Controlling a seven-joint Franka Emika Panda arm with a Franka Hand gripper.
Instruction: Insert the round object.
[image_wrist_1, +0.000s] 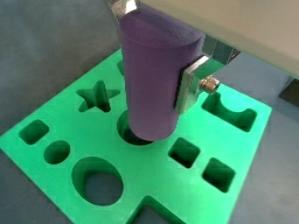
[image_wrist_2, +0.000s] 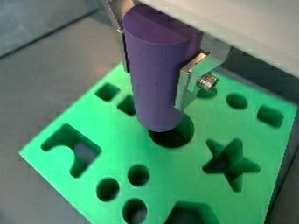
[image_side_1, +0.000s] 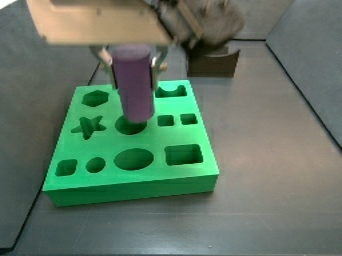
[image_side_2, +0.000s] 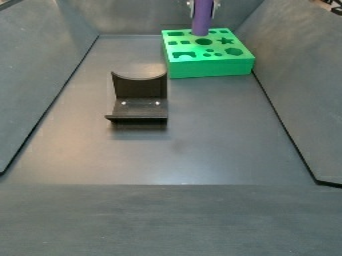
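The gripper (image_wrist_1: 163, 61) stands above the green board (image_side_1: 198, 172), its jaws clamped on the upright purple cylinder (image_wrist_1: 156, 74). The cylinder's lower end is just above a round hole (image_wrist_2: 177, 134) near the star-shaped hole (image_wrist_2: 228, 160).

The gripper (image_wrist_1: 158, 57) stood above the board (image_side_1: 134, 180), its fingers (image_wrist_1: 195, 77) clamped on the round object (image_wrist_1: 155, 74), whose lower end was just above the round hole (image_wrist_2: 173, 133) near the board's middle. In a side view the fixture (image_side_2: 136, 98) lay well apart at the board's seven o'clock, on the floor (image_side_2: 174, 170).
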